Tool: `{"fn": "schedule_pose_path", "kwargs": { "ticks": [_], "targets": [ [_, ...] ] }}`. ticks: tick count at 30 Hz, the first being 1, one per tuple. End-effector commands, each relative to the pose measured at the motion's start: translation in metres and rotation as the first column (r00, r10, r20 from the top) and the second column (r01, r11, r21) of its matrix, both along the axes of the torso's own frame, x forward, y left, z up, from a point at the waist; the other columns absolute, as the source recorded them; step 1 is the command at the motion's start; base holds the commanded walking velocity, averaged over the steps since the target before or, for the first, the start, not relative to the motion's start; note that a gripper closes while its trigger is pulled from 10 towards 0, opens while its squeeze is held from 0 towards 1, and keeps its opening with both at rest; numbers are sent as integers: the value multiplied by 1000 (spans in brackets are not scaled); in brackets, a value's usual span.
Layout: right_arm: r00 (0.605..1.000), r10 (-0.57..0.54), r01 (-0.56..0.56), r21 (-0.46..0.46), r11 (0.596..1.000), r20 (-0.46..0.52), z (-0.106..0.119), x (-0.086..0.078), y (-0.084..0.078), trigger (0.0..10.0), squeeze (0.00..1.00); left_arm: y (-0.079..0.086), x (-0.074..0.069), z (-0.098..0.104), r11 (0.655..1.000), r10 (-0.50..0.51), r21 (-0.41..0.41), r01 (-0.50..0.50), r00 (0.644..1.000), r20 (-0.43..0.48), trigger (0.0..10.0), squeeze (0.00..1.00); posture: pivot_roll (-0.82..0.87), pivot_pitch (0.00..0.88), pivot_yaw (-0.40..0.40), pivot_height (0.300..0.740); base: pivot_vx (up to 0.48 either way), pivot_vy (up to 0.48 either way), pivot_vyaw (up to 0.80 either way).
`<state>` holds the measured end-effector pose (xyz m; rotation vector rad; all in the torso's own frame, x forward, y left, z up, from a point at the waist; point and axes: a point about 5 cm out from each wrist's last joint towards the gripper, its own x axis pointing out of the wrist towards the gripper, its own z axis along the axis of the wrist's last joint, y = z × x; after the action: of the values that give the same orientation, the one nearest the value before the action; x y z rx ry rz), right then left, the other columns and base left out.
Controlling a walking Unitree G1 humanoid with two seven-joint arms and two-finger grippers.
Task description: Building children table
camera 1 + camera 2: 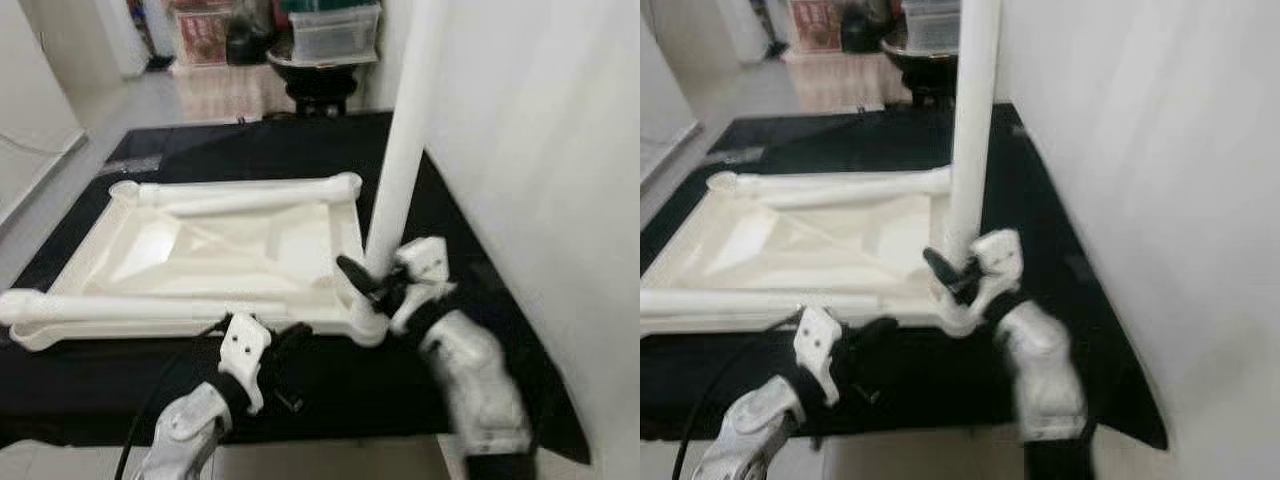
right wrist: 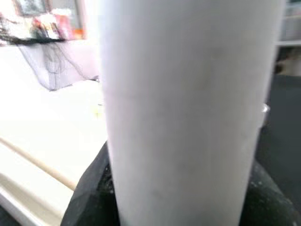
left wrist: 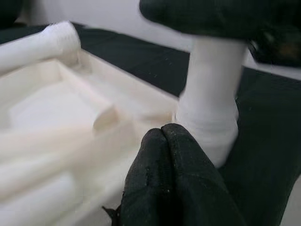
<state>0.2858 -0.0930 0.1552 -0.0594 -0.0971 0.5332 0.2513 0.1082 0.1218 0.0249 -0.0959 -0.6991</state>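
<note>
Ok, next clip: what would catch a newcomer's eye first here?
A tall white table leg stands upright in the near right corner of the upside-down white tabletop, which lies on a black mat. The right gripper clasps the leg near its base. The left gripper sits shut at the tabletop's near edge.

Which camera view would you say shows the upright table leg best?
The left eye view: the upright leg rises from the tabletop's corner, right tool around it. Left wrist view shows its base; right wrist view, a close blur.
</note>
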Motion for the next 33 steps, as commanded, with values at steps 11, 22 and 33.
{"fn": "schedule_pose_path", "kwargs": {
  "ticks": [11,22,33],
  "targets": [
    [977,43,-27,77,997,-210,-24,18,-12,10000,761,3,8,0,999,36,0,-36,999,8,10000,0,-113,94,25,740,0,0,0],
    [946,318,-323,-62,944,-68,20,29,-26,10000,0,1,9,-2,1000,20,7,-20,1000,-2,10000,0,-91,77,29,740,0,0,0],
    [838,511,-539,-144,830,-191,29,63,-53,10000,0,-11,-4,-2,994,-107,25,107,994,6,10000,0,-74,65,20,740,0,0,0]
  ]
}}
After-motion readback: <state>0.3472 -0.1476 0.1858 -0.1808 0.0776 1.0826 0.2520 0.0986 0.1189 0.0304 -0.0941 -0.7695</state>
